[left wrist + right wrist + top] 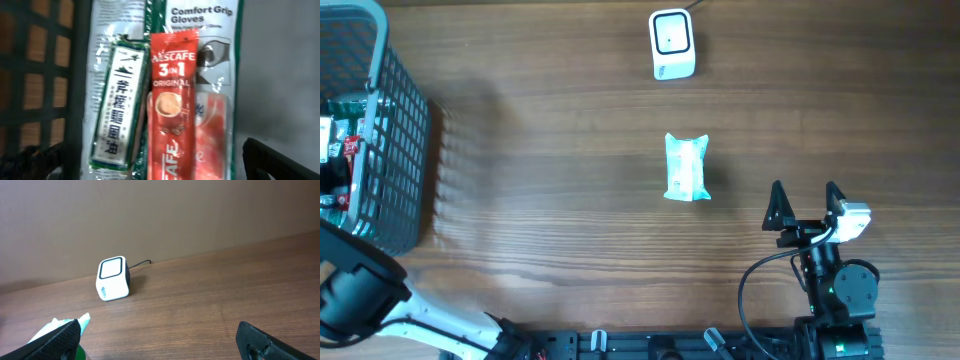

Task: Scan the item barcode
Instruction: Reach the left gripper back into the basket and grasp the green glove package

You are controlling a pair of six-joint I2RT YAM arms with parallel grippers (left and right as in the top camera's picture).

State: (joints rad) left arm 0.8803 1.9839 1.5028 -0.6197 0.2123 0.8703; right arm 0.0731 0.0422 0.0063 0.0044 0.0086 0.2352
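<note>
The white barcode scanner (672, 42) stands at the far middle of the table, and it also shows as a scanner (113, 278) in the right wrist view. A light-blue packet (686, 167) lies flat in the middle of the table. My right gripper (806, 205) rests open to its right, holding nothing. In the right wrist view the packet (56, 326) peeks from behind the left finger. My left gripper (160, 167) hangs open over the basket's contents: a red Nescafe sachet (170, 105), a green-and-white box (117, 107) and a gloves packet (202, 22).
The dark wire basket (395, 130) fills the left edge of the table, with its mesh wall (35, 85) close on the left in the left wrist view. My left arm (355, 290) reaches in from the front left corner. The scanner's cable runs off the far edge.
</note>
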